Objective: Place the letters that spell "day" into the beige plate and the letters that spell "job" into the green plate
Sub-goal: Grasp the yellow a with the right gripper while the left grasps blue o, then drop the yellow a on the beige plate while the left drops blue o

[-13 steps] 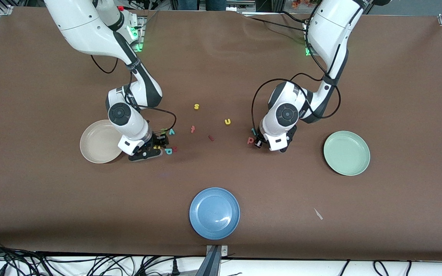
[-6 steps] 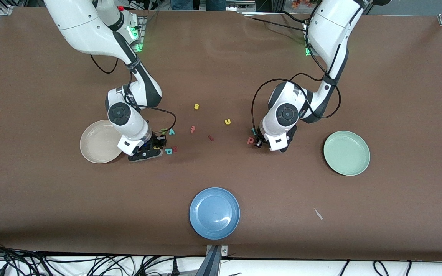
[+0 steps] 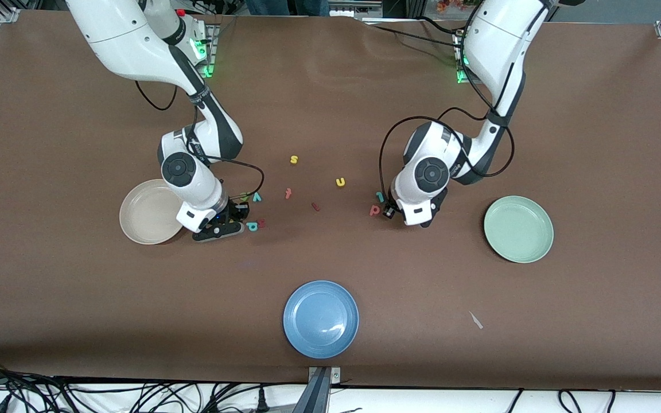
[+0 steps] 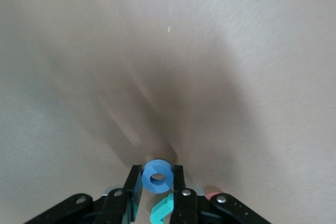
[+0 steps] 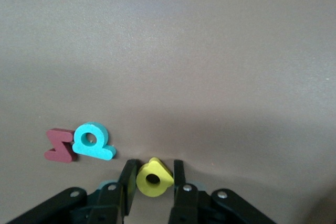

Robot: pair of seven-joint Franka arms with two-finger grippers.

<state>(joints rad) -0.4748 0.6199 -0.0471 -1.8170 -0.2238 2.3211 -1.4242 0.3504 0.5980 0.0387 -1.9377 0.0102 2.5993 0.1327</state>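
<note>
My left gripper (image 4: 157, 178) is shut on the blue ring "o" (image 4: 157, 176), low over the table; the teal "j" (image 3: 380, 197) and salmon "b" (image 3: 374, 210) lie beside it. The green plate (image 3: 518, 229) sits toward the left arm's end. My right gripper (image 5: 153, 176) is shut on the yellow "d" (image 5: 153, 177), down at the table next to the beige plate (image 3: 147, 221). The teal "y" (image 3: 256, 197) and green "a" (image 3: 244, 198) lie just by that gripper (image 3: 238, 215).
A teal round-bowled letter (image 5: 92, 141) and a dark red piece (image 5: 59, 145) lie close to the right gripper. Yellow "s" (image 3: 294, 159), yellow "u" (image 3: 340, 182), red "t" (image 3: 288, 194) and a small red piece (image 3: 315, 206) are mid-table. The blue plate (image 3: 321, 319) is nearest the front camera.
Both grippers have closed in, the left on the blue "o" and the right on the yellow "d". The arms have barely shifted.
</note>
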